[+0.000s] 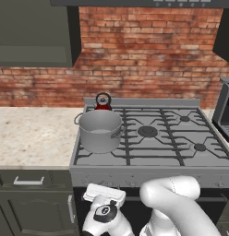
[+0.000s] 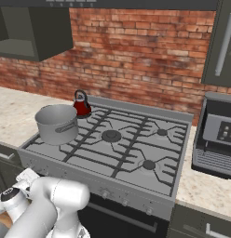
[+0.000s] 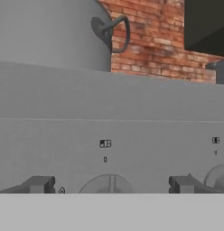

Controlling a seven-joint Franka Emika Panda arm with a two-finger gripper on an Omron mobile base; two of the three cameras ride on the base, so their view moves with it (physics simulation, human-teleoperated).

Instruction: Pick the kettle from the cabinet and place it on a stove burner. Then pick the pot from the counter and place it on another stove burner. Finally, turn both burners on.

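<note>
The red kettle (image 1: pixel 103 102) (image 2: pixel 82 105) stands on the back-left stove burner. In front of it the grey pot (image 1: pixel 99 131) (image 2: pixel 57 123) (image 3: pixel 50 34) rests on the front-left burner. The middle burner (image 1: pixel 147 131) (image 2: pixel 111 135) and the right burners are bare. My gripper (image 3: pixel 111 184) is open, low against the stove's front panel. A round knob (image 3: pixel 107 185) sits between its fingertips (image 3: pixel 39 184), apart from both. The white hand (image 1: pixel 105 193) (image 2: pixel 25 179) hangs below the stove's left front edge. The cabinet (image 1: pixel 33 32) (image 2: pixel 33 30) at upper left stands open.
A grey coffee machine (image 2: pixel 219 139) (image 1: pixel 225 115) stands on the counter (image 2: pixel 206 190) right of the stove. More knobs (image 2: pixel 124 201) line the front panel. Another wall cabinet (image 2: pixel 224 42) with a bar handle hangs at upper right. Beige counter (image 1: pixel 33 133) lies left of the stove.
</note>
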